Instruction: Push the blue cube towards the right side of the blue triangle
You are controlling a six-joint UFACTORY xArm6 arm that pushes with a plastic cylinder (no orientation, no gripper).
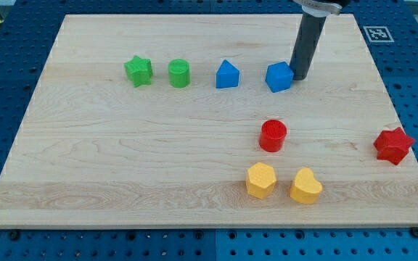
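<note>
The blue cube (279, 77) lies on the wooden board (122, 159) near the view's top, right of centre. The blue triangle (227, 75) lies to its left, with a gap about one block wide between them. My tip (300, 76) is the lower end of the dark rod. It stands right against the cube's right side, touching or nearly touching it.
A green star (138, 70) and a green cylinder (179, 73) lie left of the triangle in the same row. A red cylinder (273, 135) lies below the cube. A yellow hexagon (260, 180) and a yellow heart (305, 186) lie lower. A red star (393, 145) is at the right edge.
</note>
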